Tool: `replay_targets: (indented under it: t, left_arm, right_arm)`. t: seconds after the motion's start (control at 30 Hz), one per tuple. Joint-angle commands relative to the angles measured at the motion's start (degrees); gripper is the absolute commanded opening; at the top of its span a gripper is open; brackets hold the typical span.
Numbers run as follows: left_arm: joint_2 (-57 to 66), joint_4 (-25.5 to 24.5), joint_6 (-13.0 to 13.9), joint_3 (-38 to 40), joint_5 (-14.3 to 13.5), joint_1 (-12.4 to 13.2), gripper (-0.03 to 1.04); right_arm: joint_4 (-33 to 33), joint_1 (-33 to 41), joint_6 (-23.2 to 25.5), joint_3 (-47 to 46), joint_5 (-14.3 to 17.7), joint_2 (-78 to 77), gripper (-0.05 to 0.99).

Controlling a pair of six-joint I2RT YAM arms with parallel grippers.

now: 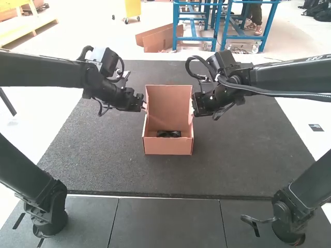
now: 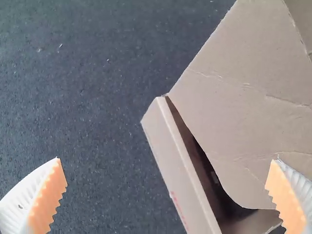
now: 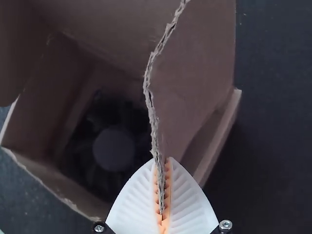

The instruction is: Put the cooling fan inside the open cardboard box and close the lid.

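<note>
Lid-closing is the step in hand, as you can judge from the cooling fan [image 3: 113,146] lying flat on the floor of the cardboard box [image 1: 168,144], which sits near the middle of the dark mat [image 1: 248,155]. The lid [image 1: 168,101] stands upright along the box's 12 o'clock edge, so the box is open. Your right gripper [image 3: 161,168] is at the box's 2 o'clock, its ribbed fingers pressed together on the raw edge of the lid's side flap [image 3: 195,73]. Your left gripper [image 1: 140,102] hangs at the box's 10 o'clock, spread wide and holding nothing, with the lid's other side edge beside it. The next move probably calls for swinging the lid forward and down toward 6 o'clock. You should keep the pinch light enough that the flap turns rather than tears. Bring the left side along evenly so the lid does not twist, and steer both side flaps inside the walls, clear of the fan.
</note>
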Motion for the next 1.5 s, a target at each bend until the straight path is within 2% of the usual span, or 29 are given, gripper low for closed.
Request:
replay_targets:
  t: [0.0,0.6,0.83,1.0,1.03,1.1,1.13,1.17,1.23,1.27,1.37,1.47]
  left_arm:
    - [-2.7,-0.1,0.1,-0.8,1.1,-0.3,0.97]
    - [-5.6,-0.6,0.3,-5.0,2.0,-0.4,0.97]
    - [-6.4,-0.6,0.3,-6.4,1.9,-2.4,0.97]
    - [-6.9,-1.5,1.2,-7.1,1.8,-2.5,0.97]
    - [-7.2,-2.0,1.4,-7.1,1.8,-2.5,0.97]
    - [-7.8,-2.8,1.8,-7.1,1.5,-2.5,0.97]
    - [-8.2,-3.2,2.0,-7.1,1.0,-2.5,0.97]
    - [-8.7,-3.8,2.3,-7.2,-0.3,-2.5,0.97]
    - [-9.5,-4.9,3.1,-7.2,-2.2,-2.5,0.97]
    - [-10.0,-5.7,3.2,-7.3,-3.0,-2.5,0.97]
    - [-11.0,-7.1,4.0,-8.3,-7.7,-2.1,0.97]
    - [-11.8,-6.8,4.4,-8.7,-14.2,-1.0,0.97]
  right_arm:
    - [0.0,1.4,0.0,-1.2,-0.8,-1.6,-0.01]
    - [0.0,5.1,-2.5,-5.6,-1.4,-2.3,-0.01]
    - [0.8,5.3,-3.1,-8.1,0.0,-2.3,-0.01]
    - [0.8,5.2,-4.0,-8.4,2.3,-2.3,-0.01]
    - [0.8,5.1,-4.0,-8.1,2.5,-2.3,0.04]
    - [-0.3,4.7,-3.7,-6.7,2.6,-2.3,0.29]
    - [-1.0,4.7,-3.5,-5.6,2.6,-2.3,0.38]
    - [-1.8,4.5,-3.4,-4.6,2.8,-2.3,0.49]
    - [-4.2,3.9,-3.4,-1.8,2.8,-2.3,0.79]
    - [-5.1,3.6,-3.3,-0.4,2.9,-2.3,0.89]
    - [-7.0,2.6,-3.6,3.2,2.9,-2.3,0.92]
    - [-7.8,1.5,-3.9,6.4,3.0,-2.7,0.92]
